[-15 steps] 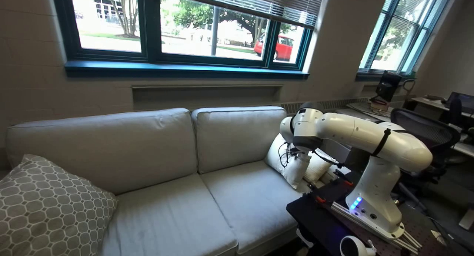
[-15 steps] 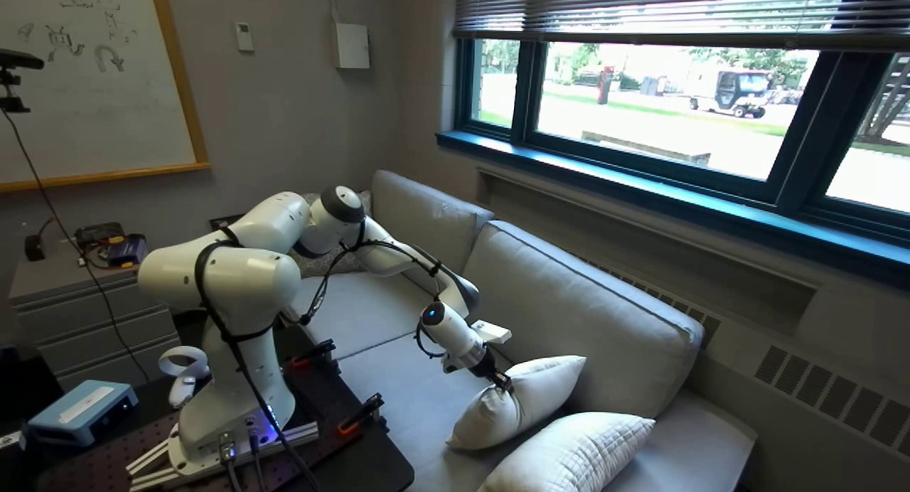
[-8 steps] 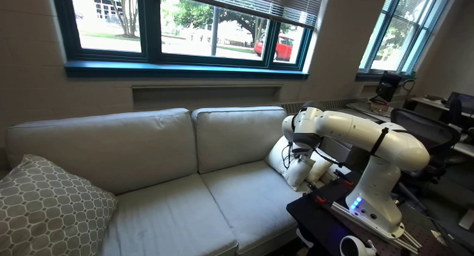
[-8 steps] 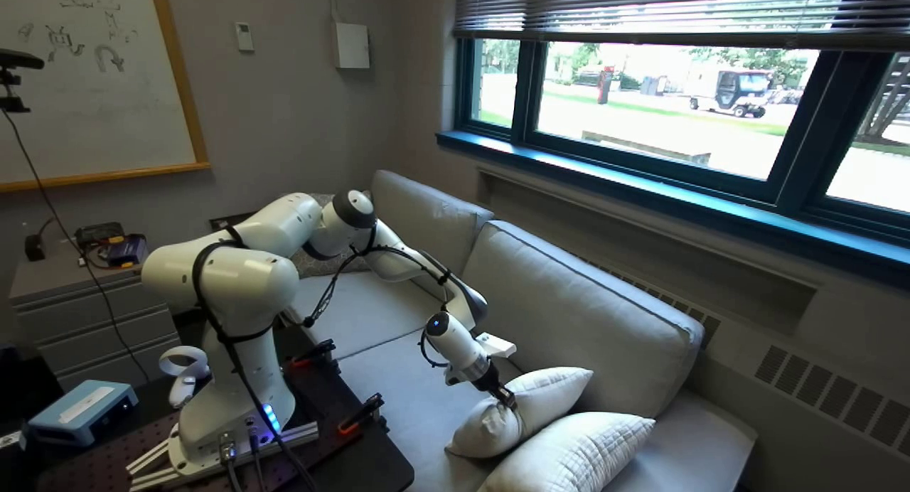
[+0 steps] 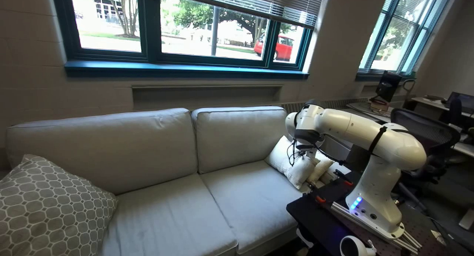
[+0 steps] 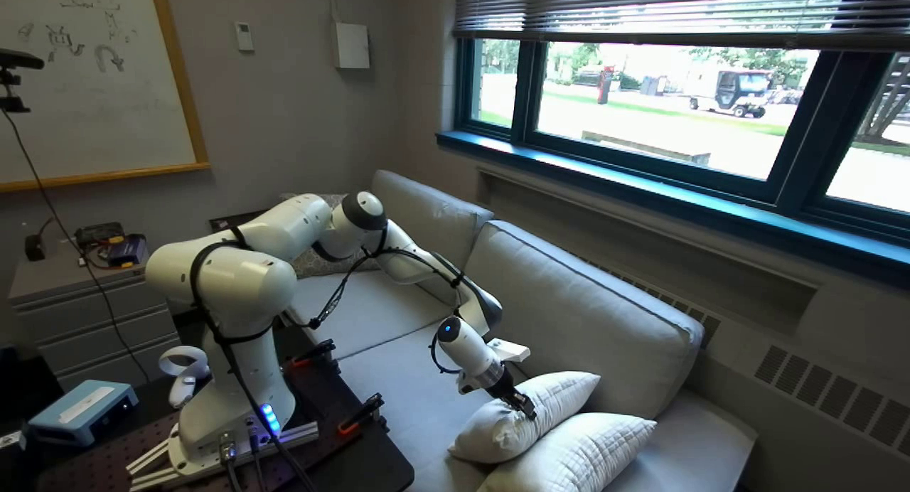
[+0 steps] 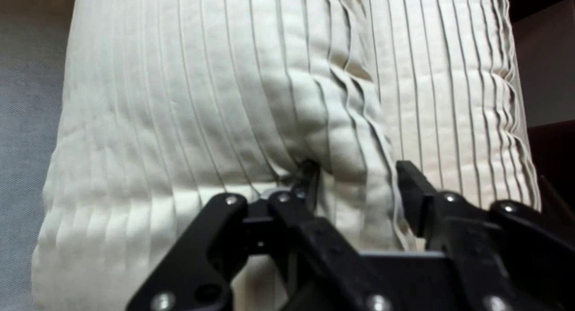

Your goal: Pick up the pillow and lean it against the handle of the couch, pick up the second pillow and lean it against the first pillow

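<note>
In an exterior view, you had the hand [image 6: 525,407] down on top of the second pillow [image 6: 506,435], which seemed tilted against the first pillow [image 6: 576,453], on the side away from the handle of the couch [image 6: 704,435]. A moment earlier the cloth was pinched tight there; now it had slackened, and the second pillow had settled closer to the first pillow. That suggested you were letting go, the second lean nearly made. In an exterior view, the arm [image 5: 351,126] hid part of both pillows, and the patterned cushion [image 5: 55,208] sat well apart from the first pillow, at the opposite end of the couch [image 5: 159,211]. In the wrist view, the fingers [image 7: 411,194] stood partway apart, a loose fold of the second pillow between them and no firm grip to be seen; the one farther from the first pillow was sunk in the cloth. You likely needed to spread them wider before backing out, lest a snagged fold pull the second pillow off the first pillow.
</note>
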Robot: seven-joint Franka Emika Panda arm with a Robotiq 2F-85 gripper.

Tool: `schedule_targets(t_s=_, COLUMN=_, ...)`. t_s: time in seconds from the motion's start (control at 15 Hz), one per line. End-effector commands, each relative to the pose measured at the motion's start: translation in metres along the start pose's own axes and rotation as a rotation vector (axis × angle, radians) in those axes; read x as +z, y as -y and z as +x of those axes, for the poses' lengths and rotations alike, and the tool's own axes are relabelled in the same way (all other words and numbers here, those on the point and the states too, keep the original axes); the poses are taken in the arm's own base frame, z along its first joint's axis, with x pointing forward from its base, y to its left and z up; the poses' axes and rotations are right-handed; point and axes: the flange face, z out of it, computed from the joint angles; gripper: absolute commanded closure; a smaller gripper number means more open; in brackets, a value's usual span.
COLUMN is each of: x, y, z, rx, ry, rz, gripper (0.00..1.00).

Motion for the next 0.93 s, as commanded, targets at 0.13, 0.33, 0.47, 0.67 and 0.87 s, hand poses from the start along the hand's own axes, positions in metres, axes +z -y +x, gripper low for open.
schedule_targets(t_s=0.13, x=0.0, y=0.008, z=-0.012, rx=-0.042, ry=0.017, rz=0.023, gripper=0.05)
schedule_targets(t_s=0.33, x=-0.004, y=0.008, z=-0.014, rx=-0.053, ry=0.016, rz=0.037, gripper=0.0)
schedule_targets(t_s=0.47, x=-0.008, y=0.009, z=-0.017, rx=-0.058, ry=0.019, rz=0.046, gripper=0.0)
schedule_targets(t_s=0.67, x=-0.014, y=0.01, z=-0.023, rx=-0.066, ry=0.027, rz=0.062, gripper=0.0)
schedule_targets(t_s=0.87, x=-0.027, y=0.013, z=-0.037, rx=-0.087, ry=0.049, rz=0.082, gripper=0.0)
